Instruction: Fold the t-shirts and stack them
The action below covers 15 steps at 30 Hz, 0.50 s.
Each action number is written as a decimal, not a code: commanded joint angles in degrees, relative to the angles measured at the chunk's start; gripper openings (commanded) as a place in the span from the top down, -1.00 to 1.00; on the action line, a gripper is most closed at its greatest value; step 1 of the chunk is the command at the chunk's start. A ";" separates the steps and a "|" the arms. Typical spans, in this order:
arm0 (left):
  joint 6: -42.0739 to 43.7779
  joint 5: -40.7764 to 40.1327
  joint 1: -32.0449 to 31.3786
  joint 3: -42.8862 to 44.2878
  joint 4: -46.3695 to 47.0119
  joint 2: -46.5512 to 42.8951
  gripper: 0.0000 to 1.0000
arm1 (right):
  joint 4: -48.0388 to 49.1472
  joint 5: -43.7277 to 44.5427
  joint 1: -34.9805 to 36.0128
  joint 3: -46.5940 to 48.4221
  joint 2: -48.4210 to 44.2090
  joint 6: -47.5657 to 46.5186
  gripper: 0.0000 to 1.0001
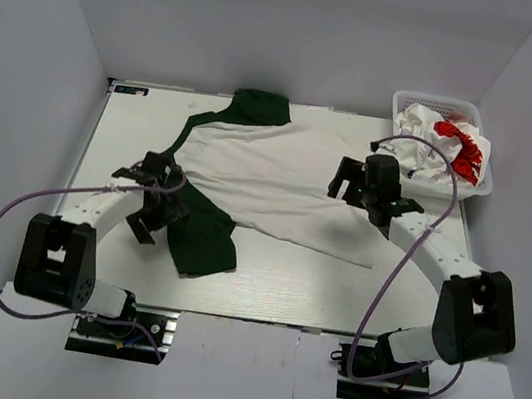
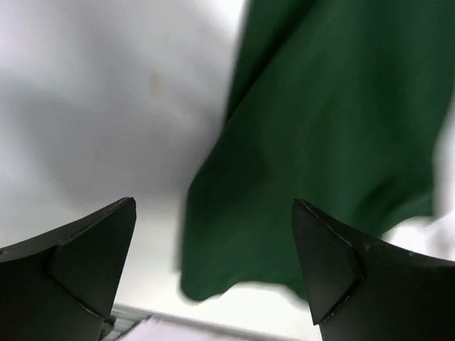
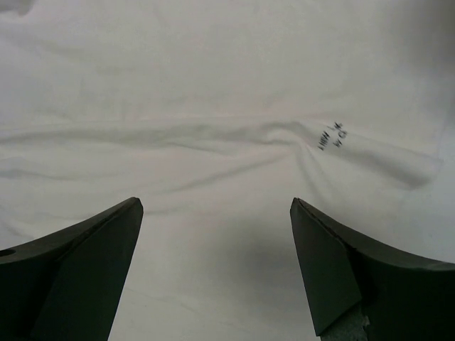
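A large white t-shirt (image 1: 280, 176) with dark green sleeves lies spread across the table. One green sleeve (image 1: 205, 235) lies at the near left, another green part (image 1: 260, 108) at the far edge. My left gripper (image 1: 156, 204) is open and empty just above the near sleeve, which fills about half of the left wrist view (image 2: 320, 142). My right gripper (image 1: 357, 186) is open and empty over the shirt's right side; the right wrist view shows only wrinkled white cloth (image 3: 213, 142) with a small dark print (image 3: 332, 135). A second white shirt with red print (image 1: 451, 148) lies crumpled in the basket.
A white plastic lattice basket (image 1: 403, 102) stands at the far right corner. Bare table (image 1: 283, 283) shows along the near edge and at the left. Grey walls enclose the table on three sides.
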 commanded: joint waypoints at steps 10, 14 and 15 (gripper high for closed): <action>-1.36 12.62 -4.67 -16.82 -1.33 -13.64 -0.65 | -6.34 12.64 -1.19 -12.04 -12.99 15.87 -0.80; -1.36 11.13 -5.80 -16.82 -0.02 -9.35 -0.23 | -10.20 12.47 -1.98 -13.80 -14.05 16.67 -0.80; -1.36 10.34 -5.81 -17.34 -0.01 -8.64 -0.21 | -10.73 12.47 -1.98 -13.98 -14.13 16.58 -0.80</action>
